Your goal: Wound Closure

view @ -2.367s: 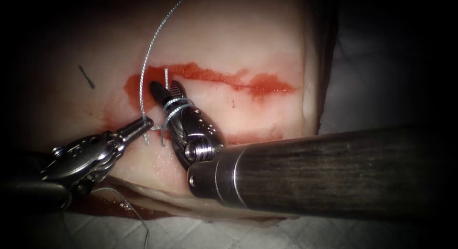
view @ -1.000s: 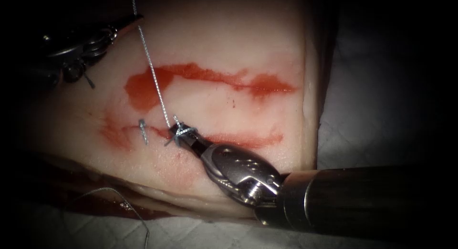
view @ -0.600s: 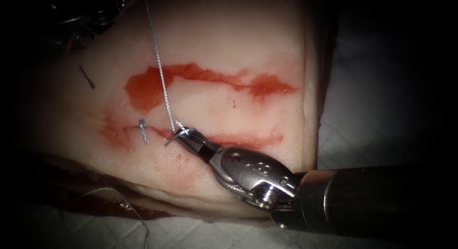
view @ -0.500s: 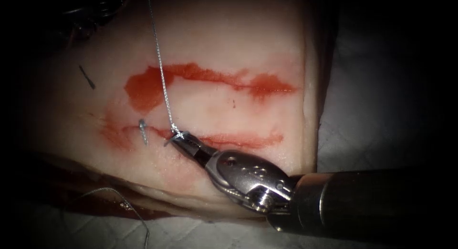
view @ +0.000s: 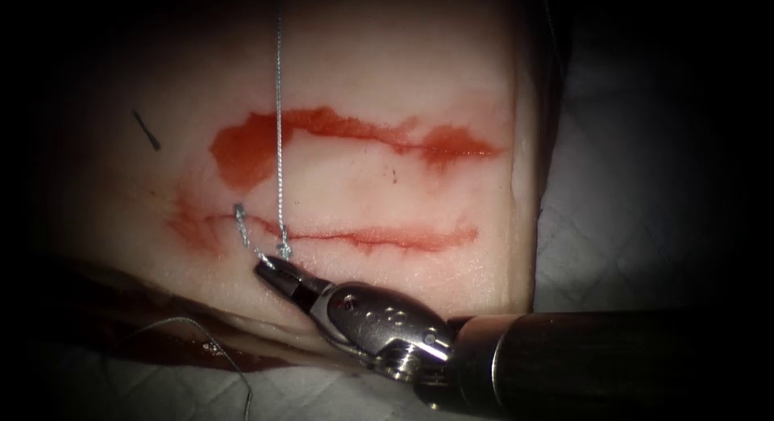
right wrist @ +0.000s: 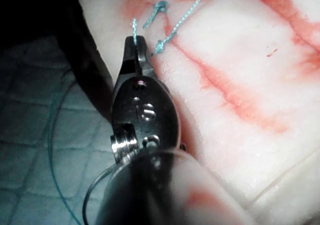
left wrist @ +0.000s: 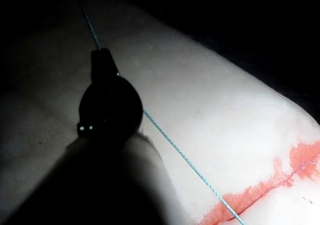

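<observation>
Tissue (view: 387,74) pale cream-pink, with 2 red fluid (view: 322,122) streaks; a short dark mark (view: 147,130) at 9 o'clock of them. Thread (view: 279,131) silver-grey, finely braided, teal in the wrist views. Right tool (view: 274,269) bright steel, shaft (view: 613,360) dark; cloth (view: 629,227) grey-white, quilted.

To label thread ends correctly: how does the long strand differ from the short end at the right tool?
The long strand runs taut and straight from the knot to the left tool, which holds it; the short end is a stub in the right tool's shut jaws. Both are pale thread.
</observation>
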